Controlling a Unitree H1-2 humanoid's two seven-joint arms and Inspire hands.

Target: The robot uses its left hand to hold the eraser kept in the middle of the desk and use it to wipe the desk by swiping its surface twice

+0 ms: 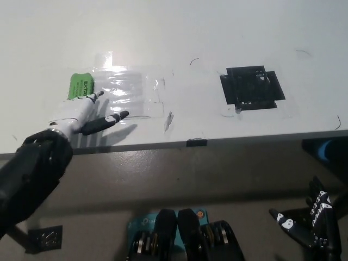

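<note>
Green eraser (81,87) lies partly under the left hand (81,112), fingers spread, ungrasped.

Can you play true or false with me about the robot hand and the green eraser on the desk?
1. The eraser is green. True.
2. The left robot hand is holding the eraser up in the air. False: the eraser lies on the desk, with the hand reaching over its near end.
3. A black tape square is on the desk. True.
4. The right robot hand is touching the eraser. False: it rests low at the right, off the desk.
5. The shiny clear tape patch lies beside the eraser. True.
</note>
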